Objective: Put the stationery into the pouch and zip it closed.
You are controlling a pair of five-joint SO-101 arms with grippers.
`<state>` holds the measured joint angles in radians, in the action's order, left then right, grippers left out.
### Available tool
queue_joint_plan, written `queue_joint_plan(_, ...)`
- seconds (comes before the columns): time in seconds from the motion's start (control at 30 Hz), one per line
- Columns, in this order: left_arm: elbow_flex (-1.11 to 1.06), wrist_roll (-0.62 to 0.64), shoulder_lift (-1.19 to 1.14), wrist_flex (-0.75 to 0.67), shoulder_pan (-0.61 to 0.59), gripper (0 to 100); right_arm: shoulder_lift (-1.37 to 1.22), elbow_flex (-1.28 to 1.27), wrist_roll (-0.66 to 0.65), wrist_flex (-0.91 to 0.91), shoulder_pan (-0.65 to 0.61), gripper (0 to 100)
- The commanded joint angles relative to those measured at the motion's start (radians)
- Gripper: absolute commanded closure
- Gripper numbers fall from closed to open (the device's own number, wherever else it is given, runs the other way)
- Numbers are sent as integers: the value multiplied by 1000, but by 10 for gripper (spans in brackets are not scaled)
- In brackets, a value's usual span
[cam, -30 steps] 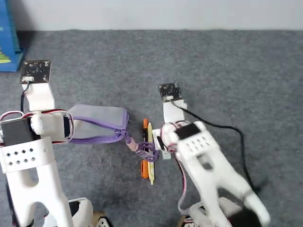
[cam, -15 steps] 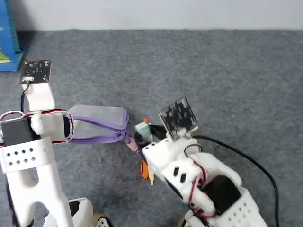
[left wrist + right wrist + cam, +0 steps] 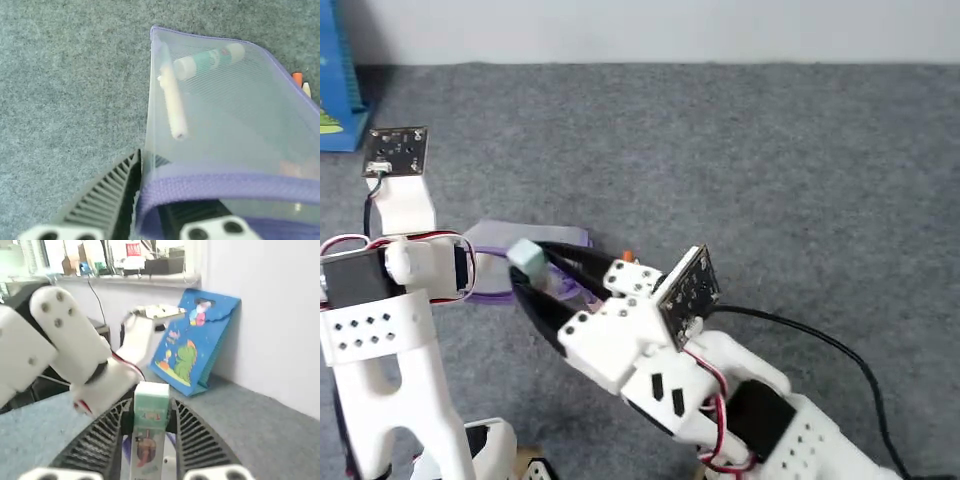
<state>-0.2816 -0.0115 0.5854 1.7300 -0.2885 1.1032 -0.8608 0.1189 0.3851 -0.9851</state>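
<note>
- Grips a mint-green eraser point(image 3: 151, 400) in the right end effector point(image 3: 150, 412), its black ribbed fingers point(image 3: 192, 440) drawn in against two opposite sides, with the block standing on end between them.
- Holds the eraser in the air above the pouch point(image 3: 555, 238) in the high view, with the right end effector pointing across toward the left arm point(image 3: 380, 300).
- Pinches the purple-trimmed edge of the clear mesh pouch in the left end effector point(image 3: 147, 212), fingers nearly together with only the fabric between them.
- Keeps the pouch's near end raised above the grey desk point(image 3: 65, 75), the pouch, reaching away from the left end effector toward the middle of the desk.
- Shows through the mesh a cream-white stick point(image 3: 172, 105) and a capped tube with a green label point(image 3: 207, 60), both inside the pouch and meeting at one end near its far corner.
- Leaves an orange pen point(image 3: 297, 77) and a cream pen point(image 3: 306, 89) outside on the desk, side by side just beyond the pouch.
- Stands a blue gift bag point(image 3: 197, 335) with a cartoon dinosaur against the wall at the desk's far corner, behind the left arm.
</note>
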Motion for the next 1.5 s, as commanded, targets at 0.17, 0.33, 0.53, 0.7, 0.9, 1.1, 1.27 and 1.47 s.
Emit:
queue_joint_plan(0.17,22,5,17,14,-6,988,-211,-6,-9,-205,15,991)
queue_joint_plan(0.33,22,5,12,12,-8,988,-252,-130,-14,-409,59,991)
queue_joint_plan(0.53,22,5,15,14,-2,988,-262,-236,-97,-510,64,991)
queue_joint_plan(0.7,22,5,15,14,-2,988,-262,-235,-97,-484,59,976)
queue_joint_plan(0.9,22,5,15,14,-3,988,-251,-233,-97,-424,59,723)
queue_joint_plan(1.1,21,5,12,14,-6,988,-251,-232,-97,-424,59,764)
queue_joint_plan(1.27,21,5,12,14,-5,988,-194,-232,-94,-423,61,812)
queue_joint_plan(1.47,21,5,12,14,-3,988,-33,-222,-95,-312,61,829)
